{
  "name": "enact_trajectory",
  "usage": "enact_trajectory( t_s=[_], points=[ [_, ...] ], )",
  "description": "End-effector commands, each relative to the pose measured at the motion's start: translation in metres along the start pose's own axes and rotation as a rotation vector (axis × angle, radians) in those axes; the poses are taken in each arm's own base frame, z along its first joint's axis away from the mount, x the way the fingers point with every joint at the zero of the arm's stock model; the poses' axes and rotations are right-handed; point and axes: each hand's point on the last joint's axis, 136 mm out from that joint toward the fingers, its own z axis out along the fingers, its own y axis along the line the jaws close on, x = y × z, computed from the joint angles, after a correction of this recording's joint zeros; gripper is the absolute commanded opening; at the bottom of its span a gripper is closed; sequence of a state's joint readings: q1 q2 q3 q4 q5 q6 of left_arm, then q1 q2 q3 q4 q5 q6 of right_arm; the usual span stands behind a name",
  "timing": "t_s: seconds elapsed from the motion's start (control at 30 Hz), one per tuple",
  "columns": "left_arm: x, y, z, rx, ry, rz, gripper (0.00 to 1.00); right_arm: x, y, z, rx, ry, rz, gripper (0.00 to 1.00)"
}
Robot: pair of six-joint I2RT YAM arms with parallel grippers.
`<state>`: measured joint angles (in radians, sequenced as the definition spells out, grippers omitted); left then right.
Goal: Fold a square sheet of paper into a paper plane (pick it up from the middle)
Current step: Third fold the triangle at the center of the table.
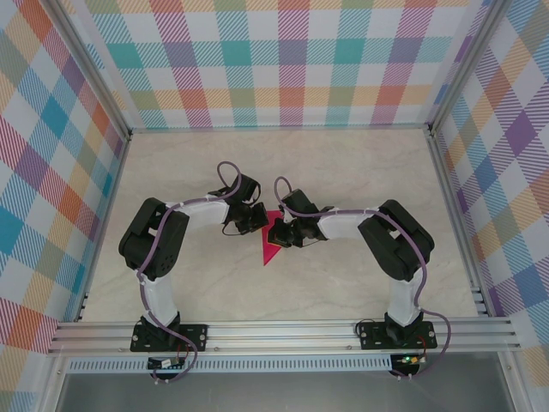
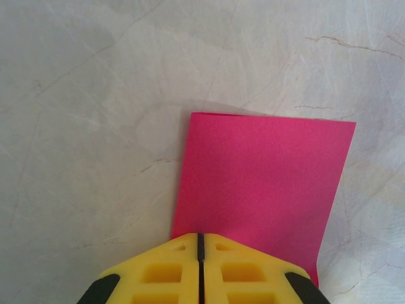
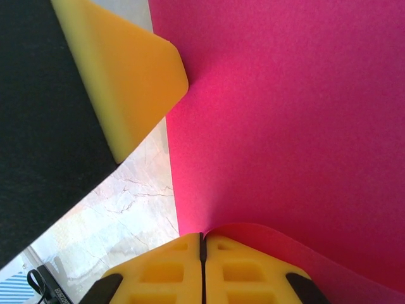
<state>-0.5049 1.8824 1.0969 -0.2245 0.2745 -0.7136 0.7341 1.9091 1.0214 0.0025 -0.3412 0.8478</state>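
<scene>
The magenta-pink sheet of paper (image 1: 270, 249) lies at the table's middle between both arms, and from above it looks like a folded shape with a point toward the near edge. In the left wrist view the paper (image 2: 266, 177) lies flat, and my left gripper (image 2: 200, 235) is shut with its tips at the paper's near edge. In the right wrist view my right gripper (image 3: 202, 235) is shut on a raised flap of the paper (image 3: 285, 126), which curls up from the jaw line. The left gripper's yellow finger (image 3: 126, 76) rests on the paper's edge. From above, the left gripper (image 1: 260, 221) and right gripper (image 1: 283, 233) nearly meet.
The pale marble table (image 1: 343, 172) is boxed in by checkered walls with aluminium posts. A metal rail (image 1: 283, 330) carrying both arm bases runs along the near edge. Bare tabletop lies beyond and to both sides of the arms.
</scene>
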Motion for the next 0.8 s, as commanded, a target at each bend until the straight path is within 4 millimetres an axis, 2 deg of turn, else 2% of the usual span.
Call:
enact_trajectory(
  t_s=[0.0, 0.33, 0.43, 0.53, 0.77],
  points=[
    [0.009, 0.009, 0.004, -0.019, 0.042, -0.004, 0.08, 0.0, -0.002, 0.006, 0.018, 0.01, -0.018, 0.07],
    [0.003, 0.002, -0.008, -0.009, 0.017, 0.006, 0.08, 0.004, -0.013, 0.011, 0.049, 0.027, 0.003, 0.1],
    [0.0, -0.001, -0.017, -0.018, 0.005, 0.006, 0.09, 0.005, -0.015, 0.011, 0.055, 0.029, 0.008, 0.13],
    [-0.01, 0.0, -0.032, -0.031, -0.043, -0.009, 0.11, 0.006, -0.017, 0.011, 0.059, 0.031, 0.01, 0.2],
    [-0.025, 0.018, -0.066, -0.046, -0.133, -0.072, 0.12, 0.007, -0.016, 0.009, 0.052, 0.026, 0.001, 0.31]
  ],
)
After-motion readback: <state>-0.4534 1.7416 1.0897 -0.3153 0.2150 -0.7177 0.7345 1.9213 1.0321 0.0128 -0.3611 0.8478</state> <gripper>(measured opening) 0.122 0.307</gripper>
